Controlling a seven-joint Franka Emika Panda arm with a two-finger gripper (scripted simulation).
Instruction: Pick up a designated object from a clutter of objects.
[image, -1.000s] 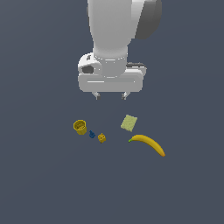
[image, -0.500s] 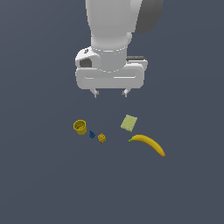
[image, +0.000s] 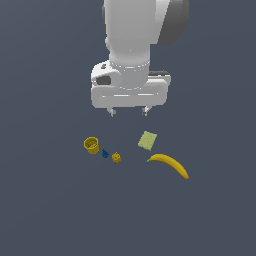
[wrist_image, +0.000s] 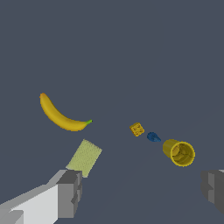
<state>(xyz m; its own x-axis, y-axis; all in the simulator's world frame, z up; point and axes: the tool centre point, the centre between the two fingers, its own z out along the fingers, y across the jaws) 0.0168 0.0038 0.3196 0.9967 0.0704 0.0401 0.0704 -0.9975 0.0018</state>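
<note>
Since a second ago the arm has drifted slightly toward the exterior view's right, while none of the five small items has shifted. Nearest the exterior camera lies the one banana (image: 169, 164), long and curved, yellow with a green stem tip, resting flat on the dark surface (image: 45, 210) at the exterior view's right end of the clutter. Just beyond its stem end lies one pale yellow-green square pad (image: 147, 140), flat and close to the banana but not touching it. To the exterior view's left sit, in a loose row, one small yellow-orange cube (image: 116, 158), one tiny blue piece (image: 105, 153) and one yellow cup (image: 91, 145), standing upright with its mouth visible; each stands apart from its neighbour. Farthest back, the gripper (image: 129, 112) hangs well above the items with its two fingers (wrist_image: 70, 192) spread wide and nothing between them.
</note>
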